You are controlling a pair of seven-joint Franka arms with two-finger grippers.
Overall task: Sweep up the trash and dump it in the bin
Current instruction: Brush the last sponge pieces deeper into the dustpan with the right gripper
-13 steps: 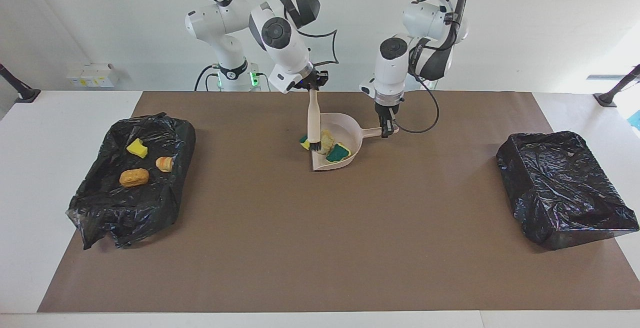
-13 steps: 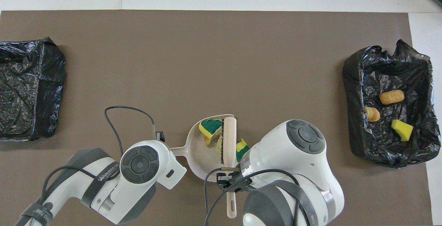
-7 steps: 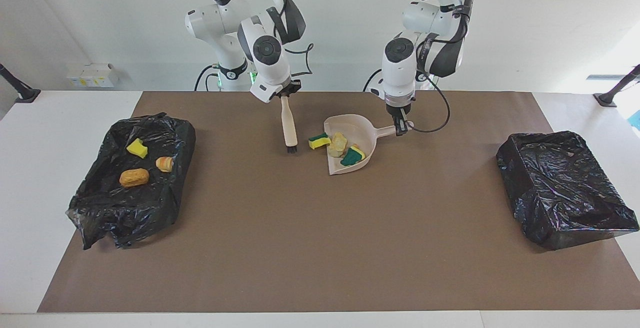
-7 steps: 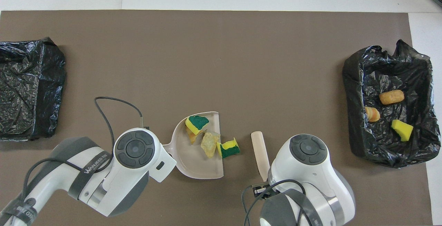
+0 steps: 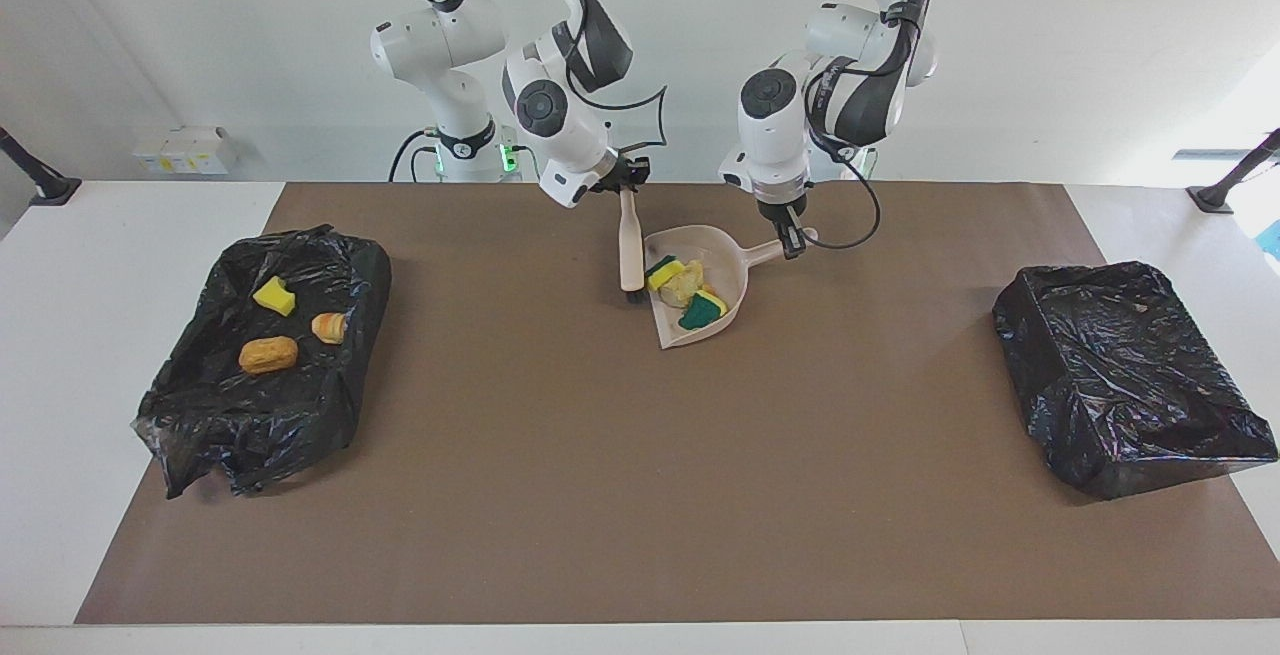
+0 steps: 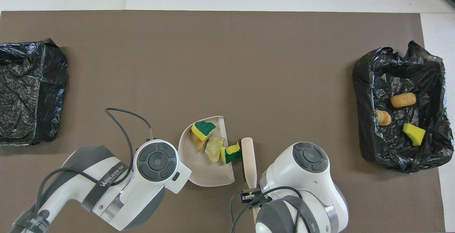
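Note:
The beige dustpan (image 5: 722, 280) (image 6: 206, 167) lies on the brown mat close to the robots. My left gripper (image 5: 793, 241) is shut on its handle. In the pan are three pieces of trash, a green-and-yellow sponge scrap (image 5: 703, 312) (image 6: 202, 129), a tan crumbly chunk (image 5: 685, 286) (image 6: 214, 148) and an orange-brown piece. Another yellow-and-green scrap (image 5: 663, 272) (image 6: 231, 153) sits at the pan's lip. The beige brush (image 5: 631, 247) (image 6: 249, 158) stands against that scrap, bristles down. My right gripper (image 5: 626, 182) is shut on the brush's handle.
A bin lined with a black bag (image 5: 360, 280) (image 6: 362, 119) at the right arm's end holds a yellow scrap (image 5: 274, 295) and two orange chunks (image 5: 268, 355). Another black-bagged bin (image 5: 1130, 375) (image 6: 28, 94) sits at the left arm's end.
The brush swung out of the pan toward the right arm's end, then came back to the pan's mouth, pushing the loose yellow-and-green scrap to the lip. The dustpan shifted slightly.

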